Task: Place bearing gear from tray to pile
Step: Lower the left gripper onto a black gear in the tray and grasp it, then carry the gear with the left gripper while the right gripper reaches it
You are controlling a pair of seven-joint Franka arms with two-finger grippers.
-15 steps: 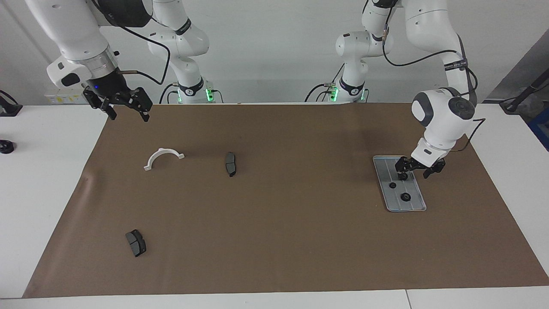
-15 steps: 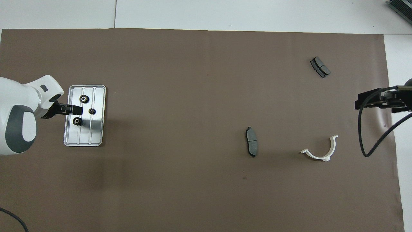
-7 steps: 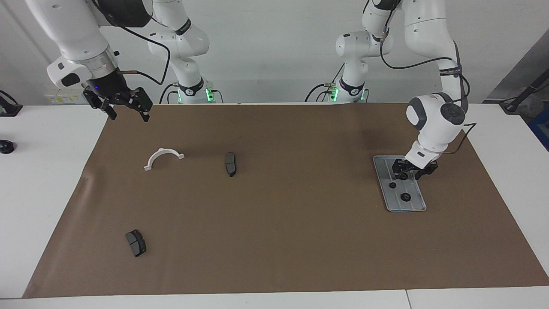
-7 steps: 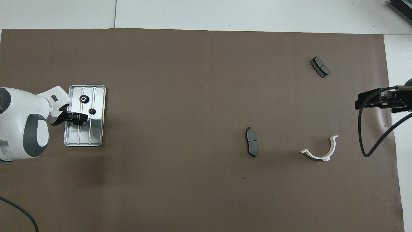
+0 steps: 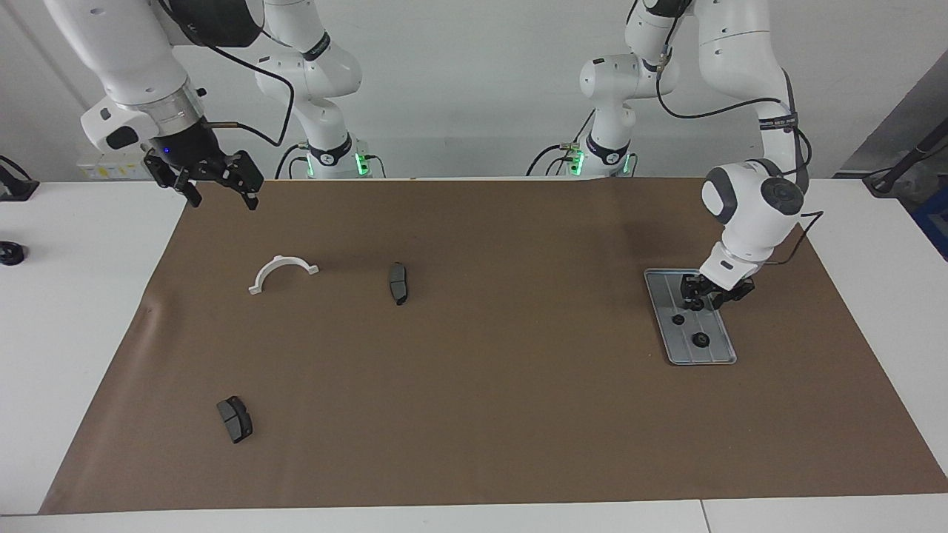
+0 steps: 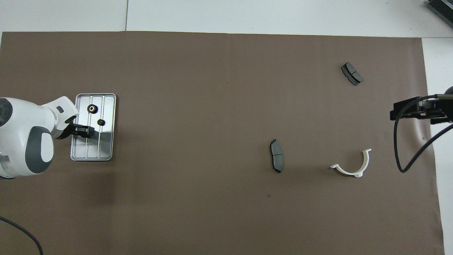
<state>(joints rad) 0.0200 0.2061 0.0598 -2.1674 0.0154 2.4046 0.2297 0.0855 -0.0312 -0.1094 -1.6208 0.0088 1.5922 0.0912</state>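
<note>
The silver tray (image 5: 717, 354) (image 6: 105, 148) lies toward the left arm's end of the table. Two black bearing gears (image 5: 678, 320) (image 6: 92, 108) lie loose in it. My left gripper (image 5: 702, 300) (image 6: 84, 132) is down in the tray's end nearest the robots, open but narrowed, with a third gear (image 5: 696, 303) between its fingers. That gear is hidden in the overhead view. The pile is a white half-ring bracket (image 5: 281, 260) (image 6: 354, 173) and two dark brake pads (image 5: 398, 283) (image 6: 276, 156). My right gripper (image 5: 221, 191) (image 6: 403, 110) waits open, raised over the mat's edge by the bracket.
A brown mat (image 5: 474, 414) covers the white table. The second brake pad (image 5: 235, 419) (image 6: 352, 73) lies farther from the robots than the bracket. A small black object (image 5: 10, 253) sits on the bare table at the right arm's end.
My left gripper has shifted slightly within the tray and its fingers have drawn closer together around the gear. The right arm has not moved.
</note>
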